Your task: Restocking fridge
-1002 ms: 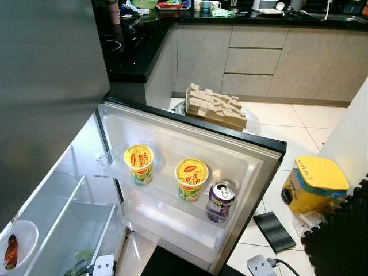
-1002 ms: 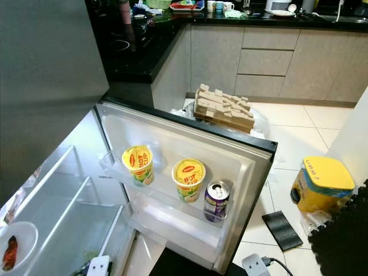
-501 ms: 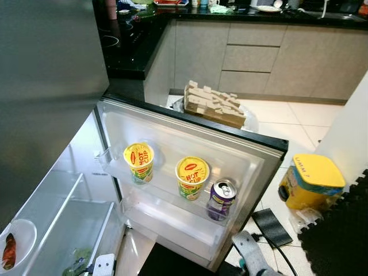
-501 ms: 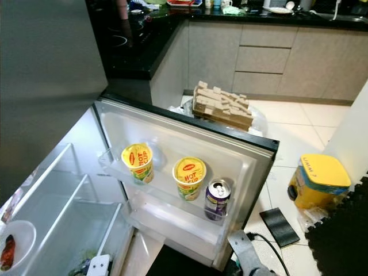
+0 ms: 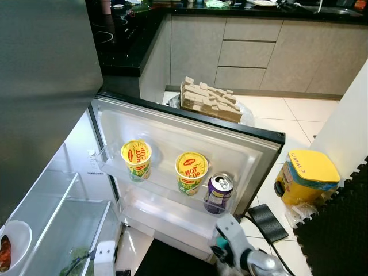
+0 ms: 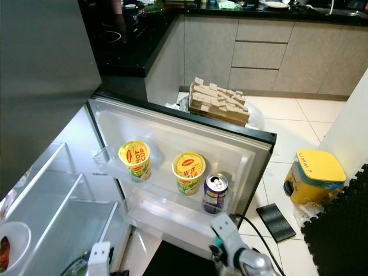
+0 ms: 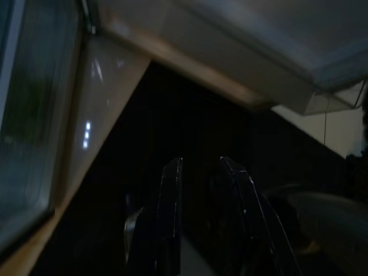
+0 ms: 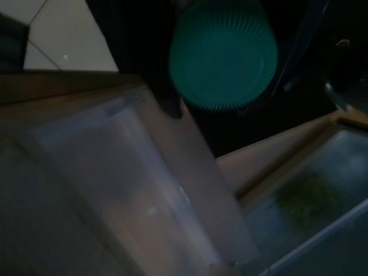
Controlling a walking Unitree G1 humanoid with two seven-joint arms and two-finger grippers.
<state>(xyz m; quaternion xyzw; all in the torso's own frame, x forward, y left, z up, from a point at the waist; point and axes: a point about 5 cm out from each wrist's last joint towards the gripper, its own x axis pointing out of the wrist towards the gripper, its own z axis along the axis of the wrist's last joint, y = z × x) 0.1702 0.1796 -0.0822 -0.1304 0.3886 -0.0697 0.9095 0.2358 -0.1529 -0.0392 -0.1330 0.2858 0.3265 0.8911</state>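
Fridge door (image 5: 261,150) open, swung toward the kitchen floor; its shelf (image 5: 167,192) carries three items in a row. Far-left cup (image 5: 137,159): yellow lid, red Maggi-style logo, "HOT CUP" readable. Middle cup (image 5: 191,171): same lid, same "HOT CUP" print. Purple can (image 5: 218,192) just right of middle cup, top opened; label text too small to read.

Right gripper (image 5: 221,248) low, near side of the door, below the can. It carries a container with a teal ribbed lid (image 8: 223,54); the right wrist view gives the lid plus the door's pale plastic edge. Fingers hidden behind the lid, so grip looks closed on it but can't confirm.

Left gripper (image 7: 201,221) hangs idle over dark floor; in the left wrist view the two black fingers sit parallel w/ a narrow gap, nothing between them.

Fridge interior, left: clear drawers, a white bowl (image 5: 14,244) w/ red food at near-left corner.

Right on floor: yellow-lidded tub (image 5: 305,176), handwriting on lid, approx. "UMM 7". Cardboard stack (image 5: 210,101) beyond the door.
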